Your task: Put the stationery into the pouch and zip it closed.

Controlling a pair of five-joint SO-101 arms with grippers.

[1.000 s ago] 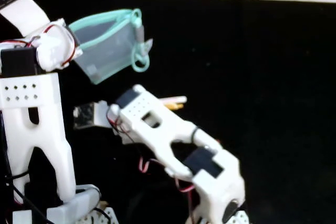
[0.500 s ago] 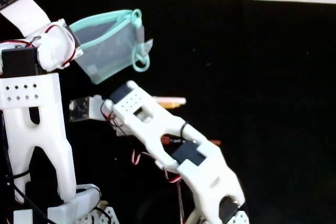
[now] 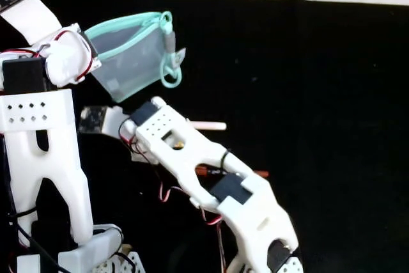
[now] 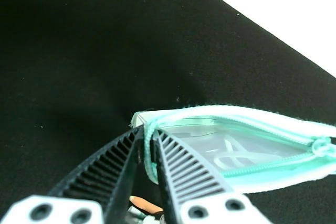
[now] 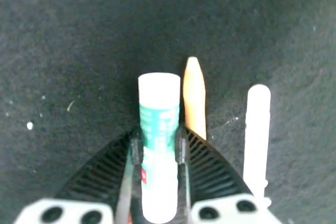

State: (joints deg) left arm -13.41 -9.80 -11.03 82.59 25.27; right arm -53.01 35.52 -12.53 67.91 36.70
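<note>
Clamps right gripper (image 5: 157,142) on stiff, likely slippery glue stick (image 5: 158,103) mid-barrel; pinches soft, floppy pouch (image 4: 236,135) corner in left gripper (image 4: 148,140).

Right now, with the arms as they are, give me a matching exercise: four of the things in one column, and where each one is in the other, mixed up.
Things
1. pouch
2. white tube
3. orange pencil
4. white stick

Places
A. lying on the black cloth, right beside the tube
B. pinched at its teal edge between the left fingers
C. lying on the black cloth, apart from the tube, beyond the pencil
D. gripped between the right fingers

Pairs: 1-B, 2-D, 3-A, 4-C
</note>
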